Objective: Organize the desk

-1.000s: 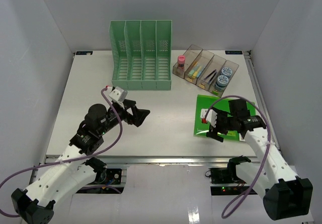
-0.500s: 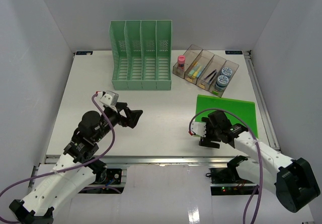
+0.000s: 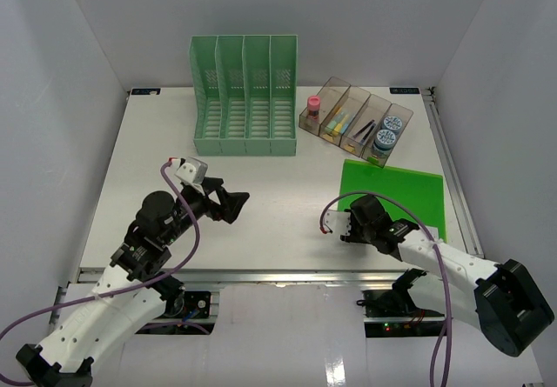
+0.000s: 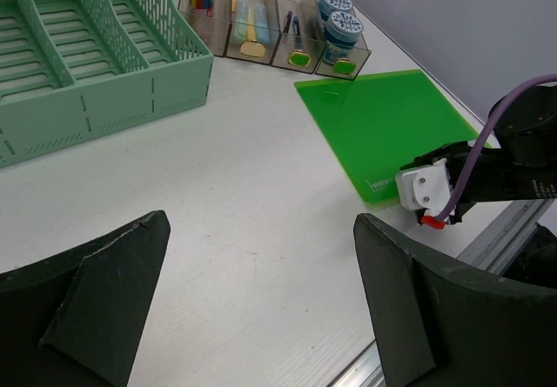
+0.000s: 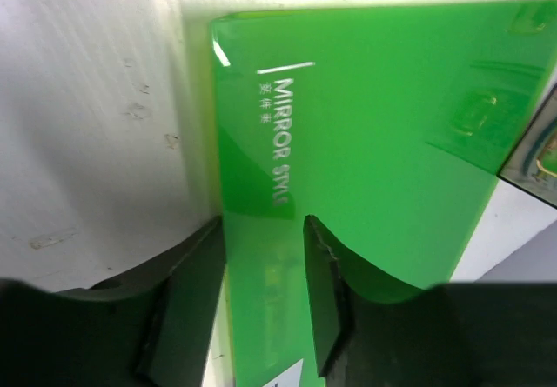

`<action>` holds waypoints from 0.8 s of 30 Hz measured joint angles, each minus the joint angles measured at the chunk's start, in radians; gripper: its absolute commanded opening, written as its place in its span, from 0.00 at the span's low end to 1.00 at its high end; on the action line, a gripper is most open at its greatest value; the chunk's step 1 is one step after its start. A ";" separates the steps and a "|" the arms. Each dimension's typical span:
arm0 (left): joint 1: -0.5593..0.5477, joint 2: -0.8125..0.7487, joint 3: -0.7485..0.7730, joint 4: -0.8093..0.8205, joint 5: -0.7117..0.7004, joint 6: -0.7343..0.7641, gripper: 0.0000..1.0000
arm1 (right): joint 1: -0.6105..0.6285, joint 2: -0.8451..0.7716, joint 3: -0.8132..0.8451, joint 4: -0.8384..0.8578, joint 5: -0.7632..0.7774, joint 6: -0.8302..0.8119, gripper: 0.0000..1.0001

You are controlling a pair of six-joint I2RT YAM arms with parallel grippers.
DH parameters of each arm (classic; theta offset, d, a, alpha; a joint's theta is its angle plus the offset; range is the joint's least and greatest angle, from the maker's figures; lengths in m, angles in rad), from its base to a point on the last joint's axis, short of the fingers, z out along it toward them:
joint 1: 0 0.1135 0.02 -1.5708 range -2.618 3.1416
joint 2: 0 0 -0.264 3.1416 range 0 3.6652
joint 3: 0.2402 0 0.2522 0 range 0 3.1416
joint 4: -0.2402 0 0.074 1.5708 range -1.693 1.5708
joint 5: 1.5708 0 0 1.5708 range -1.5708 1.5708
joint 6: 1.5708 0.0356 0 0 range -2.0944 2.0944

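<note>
On the right half of the white desk [image 3: 278, 196] lies a flat green folder [image 3: 396, 197], also seen in the left wrist view [image 4: 383, 122]. My right gripper [image 3: 352, 228] is low at the folder's near-left corner. In the right wrist view the folder [image 5: 374, 143] fills the middle and right of the frame, and the right gripper [image 5: 261, 226] straddles its left edge. One finger is beside the edge, the other is over the green surface, and a gap still shows between them. My left gripper [image 3: 235, 203] hovers wide open over bare desk at centre-left [image 4: 261, 222], holding nothing.
A green slotted file rack [image 3: 244, 96] stands at the back centre. To its right is a clear divided organizer [image 3: 357, 119] holding a pink-capped bottle [image 3: 312, 104], pens and blue-lidded rolls [image 3: 385, 130]. Metal rails edge the desk on the near and right sides.
My right gripper swung off the folder's top, dropped to its near-left corner, and its jaws narrowed. My left arm drew back a little, then held still.
</note>
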 measured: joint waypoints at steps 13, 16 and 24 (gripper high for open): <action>0.000 0.066 -0.120 0.215 0.192 -0.160 0.98 | 0.000 0.001 0.042 -0.125 -0.073 -0.011 0.08; 0.001 0.122 -0.211 0.362 0.241 -0.284 0.98 | -0.001 -0.061 0.065 -0.226 -0.143 -0.007 0.08; -0.013 0.501 -0.299 0.797 0.294 -0.634 0.98 | -0.001 -0.150 0.240 -0.405 -0.333 0.020 0.08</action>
